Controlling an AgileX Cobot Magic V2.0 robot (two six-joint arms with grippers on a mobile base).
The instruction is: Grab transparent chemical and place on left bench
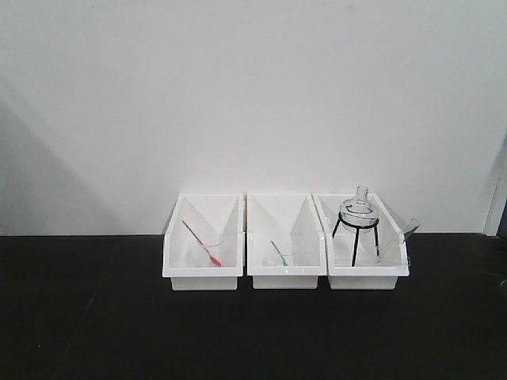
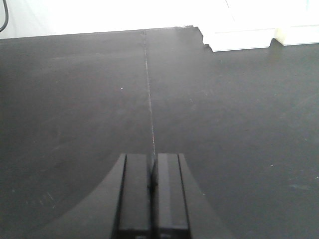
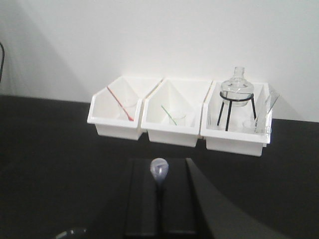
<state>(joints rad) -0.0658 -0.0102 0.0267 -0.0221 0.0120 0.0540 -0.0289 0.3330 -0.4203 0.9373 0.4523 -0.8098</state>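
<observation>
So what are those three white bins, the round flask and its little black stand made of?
The white bins look like glossy moulded plastic: opaque, smooth, thin-walled. The round flask seems to be clear glass, since you can see straight through it. Its black stand is probably coated metal wire, judging by the slim rigid legs.

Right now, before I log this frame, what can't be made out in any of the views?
1. Clear beaker: front and right wrist views. It is glass against a white bin, so its liquid level is too faint to read.
2. White bins: left wrist view. They are cut by the top edge and washed out, so their contents are unseen.
3. Pale blob at the right gripper: right wrist view. It is blurred and unidentifiable.
4. Left bench: no view shows all of it.
</observation>
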